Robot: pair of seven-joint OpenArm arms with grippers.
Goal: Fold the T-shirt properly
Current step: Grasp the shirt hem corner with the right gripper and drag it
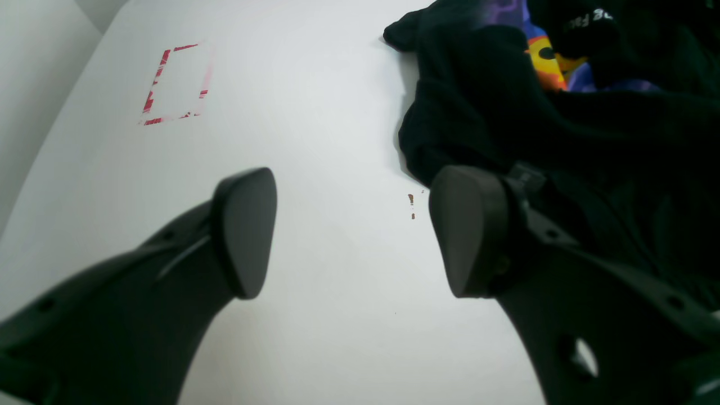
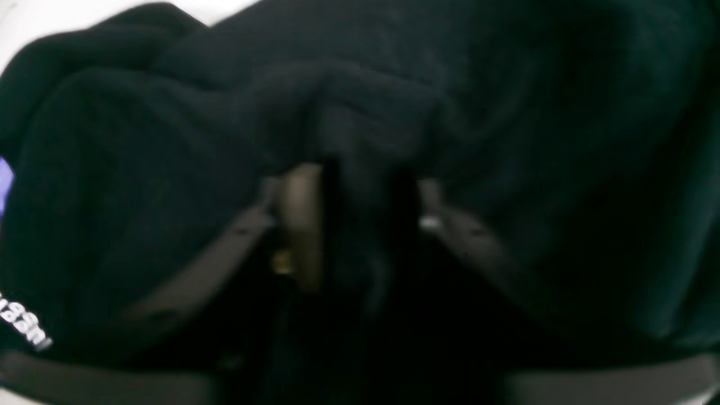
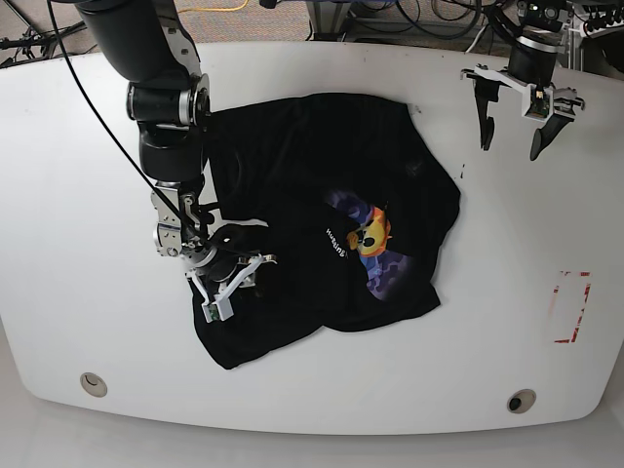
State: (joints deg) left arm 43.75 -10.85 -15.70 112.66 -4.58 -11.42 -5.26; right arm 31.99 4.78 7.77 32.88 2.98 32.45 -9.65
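On the left of the base view, the right gripper (image 3: 232,271) sits down in the crumpled black short-sleeved cloth T-shirt (image 3: 292,175), its jaws closing on a ridge of fabric at the garment's near-left edge. The shirt lies bunched mid-table, print up. The left gripper (image 3: 515,125), jaws apart and empty, hovers well apart to the right.

The T-shirt (image 3: 322,224) is black and short-sleeved, lying crumpled and unfolded on the middle of the white table. Its front faces up, showing a yellow-orange cartoon face over a purple-blue camo patch, with small white lettering just left of it. The cloth is rumpled into folds, most heavily at its left and near-left part. The near hem runs unevenly, its right edge curving outward.
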